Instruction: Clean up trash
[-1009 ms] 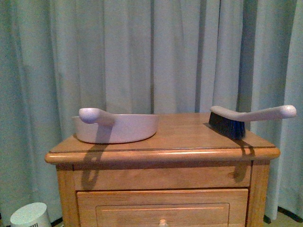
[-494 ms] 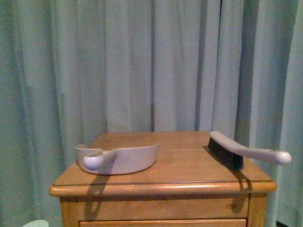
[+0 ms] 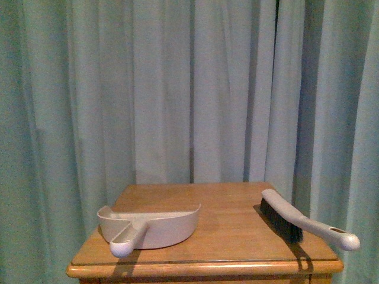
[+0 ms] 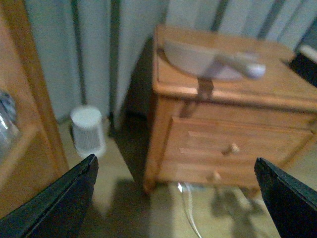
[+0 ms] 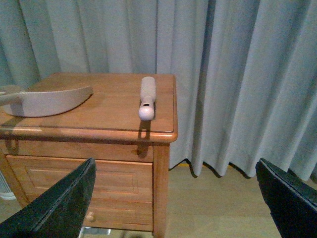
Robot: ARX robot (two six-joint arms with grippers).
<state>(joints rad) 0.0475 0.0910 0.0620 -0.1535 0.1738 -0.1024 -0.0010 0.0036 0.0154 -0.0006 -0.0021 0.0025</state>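
The front view faces the cabinet point(image 3: 231, 219) head-on and close. The left wrist view looks down past the left tool point(image 4: 174, 161) from the left side. The right wrist view looks past the right tool point(image 5: 176, 161) from the right. All three share the dustpan point(image 3: 160, 225).

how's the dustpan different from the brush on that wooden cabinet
The dustpan is a wide, shallow scoop, all beige; the brush is long and narrow, with dark bristles under its head. The dustpan lies on the left of the cabinet top, the brush on the right. The dustpan's handle points to the front left, the brush's to the front right. Both are pale plastic with round-ended handles, and neither is being held.
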